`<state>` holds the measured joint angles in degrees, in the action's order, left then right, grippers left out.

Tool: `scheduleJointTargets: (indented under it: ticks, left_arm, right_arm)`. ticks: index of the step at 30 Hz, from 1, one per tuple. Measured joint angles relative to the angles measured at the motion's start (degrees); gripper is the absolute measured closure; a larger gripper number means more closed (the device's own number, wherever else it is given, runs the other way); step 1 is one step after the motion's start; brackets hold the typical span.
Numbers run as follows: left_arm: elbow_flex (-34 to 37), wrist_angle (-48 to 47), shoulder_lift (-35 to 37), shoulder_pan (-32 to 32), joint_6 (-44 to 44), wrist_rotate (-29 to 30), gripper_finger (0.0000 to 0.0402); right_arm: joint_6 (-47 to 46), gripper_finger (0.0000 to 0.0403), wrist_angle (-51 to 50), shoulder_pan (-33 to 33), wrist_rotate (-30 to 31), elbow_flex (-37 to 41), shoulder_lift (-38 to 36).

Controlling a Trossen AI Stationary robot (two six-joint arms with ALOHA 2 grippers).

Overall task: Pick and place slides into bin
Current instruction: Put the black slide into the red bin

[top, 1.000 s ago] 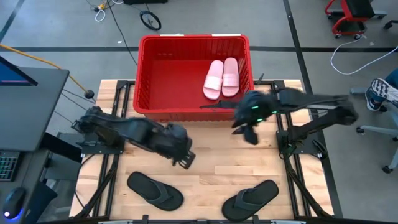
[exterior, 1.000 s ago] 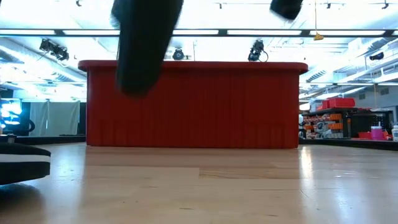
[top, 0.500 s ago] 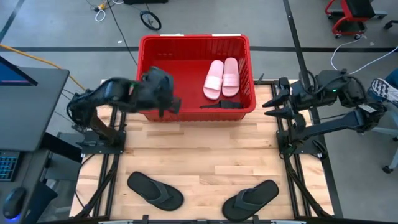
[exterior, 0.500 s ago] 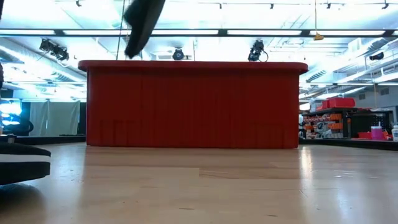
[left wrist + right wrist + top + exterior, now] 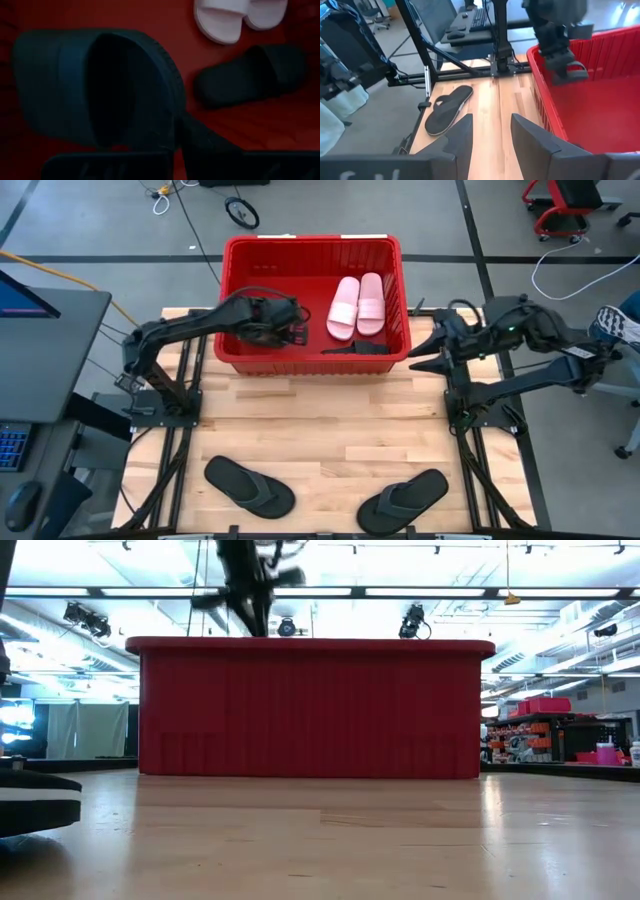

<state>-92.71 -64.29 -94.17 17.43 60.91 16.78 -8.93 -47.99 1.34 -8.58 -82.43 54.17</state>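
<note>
My left gripper (image 5: pixel 288 328) hangs over the left half of the red bin (image 5: pixel 240 260), shut on a black slide (image 5: pixel 65 85) that shows above the bin floor. On that floor lie two pale pink slides (image 5: pixel 357 305) and another black slide (image 5: pixel 358 348) by the near wall. Two black flip-flops (image 5: pixel 250 485) (image 5: pixel 403 500) lie soles down near the table's near edge. My right gripper (image 5: pixel 492 132) is open and holds nothing, off the bin's right wall, inside the table's right edge. My left gripper holds the black slide by its edge beside the strap (image 5: pixel 172 125), coming from above on a slant. The slide hangs below the fingers (image 5: pixel 567 70), clear of the bin floor, strap opening turned toward the wrist camera. Darkness hides the exact place of contact.
The bin stands at the table's far edge, its near wall (image 5: pixel 310 710) filling the low view. Bare wood (image 5: pixel 320 430) lies between the bin and the flip-flops. Black arm frames run along both table sides (image 5: pixel 165 410) (image 5: pixel 470 420).
My left gripper has swung from the middle of the table toward the far edge, carrying the black slide over the bin's near wall to above its left half. My right gripper has drawn back from the bin's near right corner toward the table's right edge and risen.
</note>
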Motion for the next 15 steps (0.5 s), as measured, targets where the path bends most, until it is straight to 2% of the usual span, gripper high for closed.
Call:
scheduleJointTargets:
  ticks: [7,10,15]
  left_arm:
    - [13.7,12.3,0.1,4.0,1.5,-4.9,0.0387]
    - [18.5,19.1,0.2,5.1,-0.7,-7.9,0.0376]
    - [24.0,31.6,-0.2,5.4,-3.4,-7.1,0.0349]
  right_arm:
    - [0.0,0.0264,0.0,0.0,0.0,0.0,3.0]
    - [0.0,0.0264,-0.1,0.0,0.0,0.0,3.8]
    - [0.0,0.0264,-1.7,0.0,-0.1,0.0,4.3]
